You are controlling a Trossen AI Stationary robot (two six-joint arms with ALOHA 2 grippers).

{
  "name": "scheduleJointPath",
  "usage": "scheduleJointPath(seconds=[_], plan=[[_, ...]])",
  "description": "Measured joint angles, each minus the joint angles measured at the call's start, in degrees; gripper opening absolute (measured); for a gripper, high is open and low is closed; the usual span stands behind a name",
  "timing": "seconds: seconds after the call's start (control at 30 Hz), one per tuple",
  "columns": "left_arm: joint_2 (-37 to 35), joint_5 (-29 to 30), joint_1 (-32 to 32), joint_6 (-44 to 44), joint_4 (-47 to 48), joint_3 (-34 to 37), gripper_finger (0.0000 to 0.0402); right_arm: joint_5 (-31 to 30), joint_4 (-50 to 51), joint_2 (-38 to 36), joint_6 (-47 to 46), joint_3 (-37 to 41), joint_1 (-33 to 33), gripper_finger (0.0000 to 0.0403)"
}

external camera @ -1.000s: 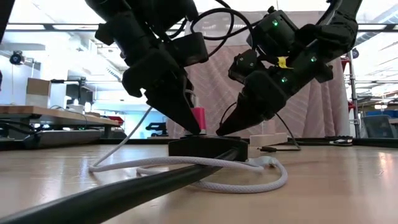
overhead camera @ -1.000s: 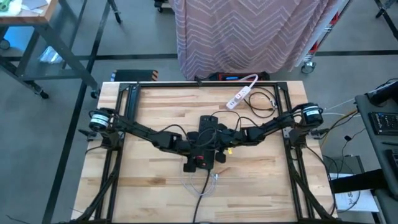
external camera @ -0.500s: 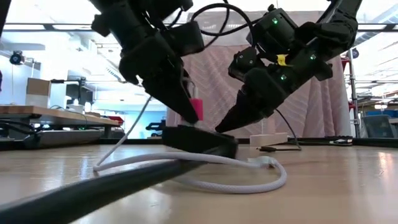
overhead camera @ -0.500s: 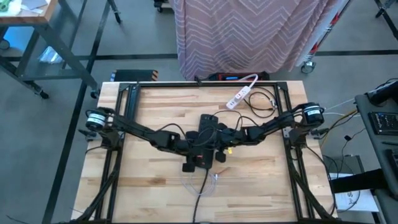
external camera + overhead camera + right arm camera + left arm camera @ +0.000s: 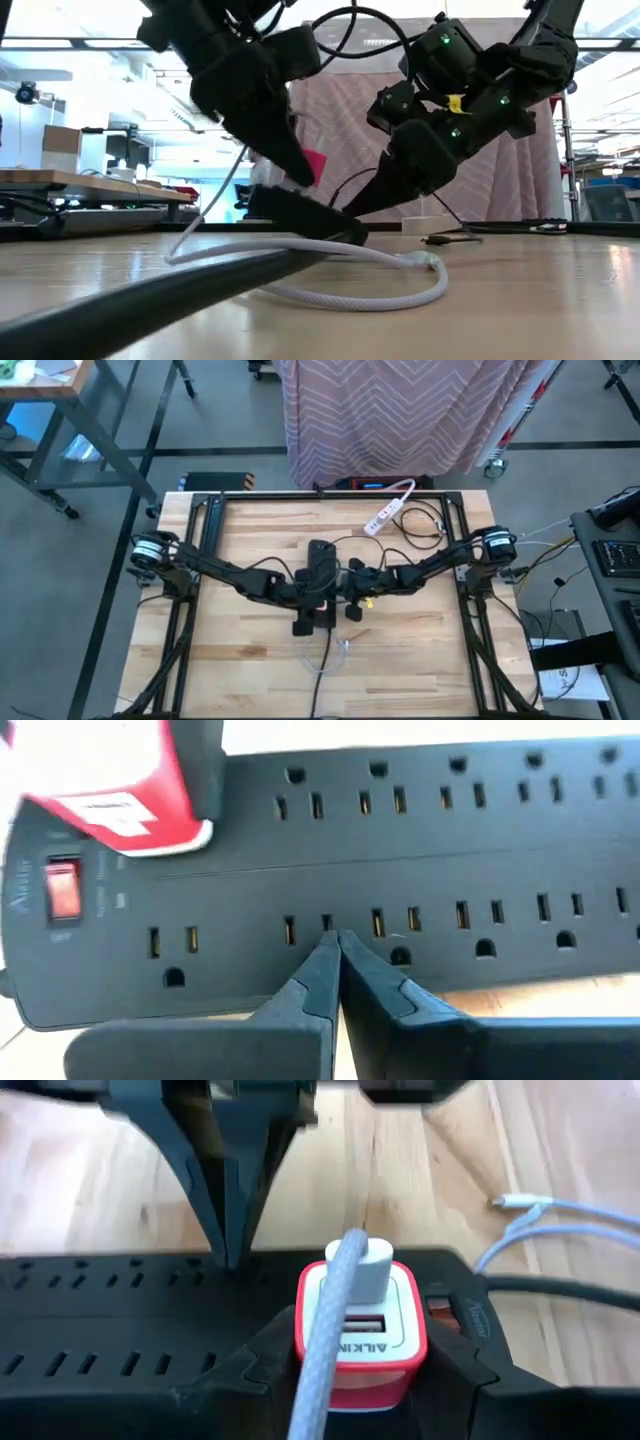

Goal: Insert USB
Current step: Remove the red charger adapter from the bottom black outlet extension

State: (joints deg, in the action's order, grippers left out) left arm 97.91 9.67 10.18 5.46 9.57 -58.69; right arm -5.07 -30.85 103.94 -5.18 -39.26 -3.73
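A white power strip (image 5: 383,517) lies near the worktop's (image 5: 250,670) far edge. A black cable (image 5: 425,525) lies just beside it. A striped pink curtain (image 5: 400,420) hangs beyond that edge.

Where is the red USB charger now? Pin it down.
The red USB charger sits in the left hand, plugged into the black power strip at table centre.
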Motion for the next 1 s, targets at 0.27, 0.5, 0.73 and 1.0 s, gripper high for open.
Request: scheduleJointPath(seconds=[0.27, 0.5, 0.73, 1.0], plan=[[1.0, -0.6, 0.0, -0.8, -9.0, 3.8, 0.0125, 1.6, -7.4, 1.2, 3.5, -1.9, 0.4, 0.0000], [3.1, -1.9, 0.0, -1.8, -14.9, 5.1, 0.0125, 1.6, -12.2, 7.8, 5.2, -4.9, 3.6, 0.0000], [3.1, -1.3, 0.1, -1.4, -15.4, 5.4, 0.0125, 5.7, -20.5, 16.7, 2.5, -5.4, 5.3, 0.0000], [1.6, 0.9, 0.1, -1.8, -14.5, 5.4, 0.0125, 7.1, -21.2, 18.6, 4.4, -5.7, 6.7, 0.0000]])
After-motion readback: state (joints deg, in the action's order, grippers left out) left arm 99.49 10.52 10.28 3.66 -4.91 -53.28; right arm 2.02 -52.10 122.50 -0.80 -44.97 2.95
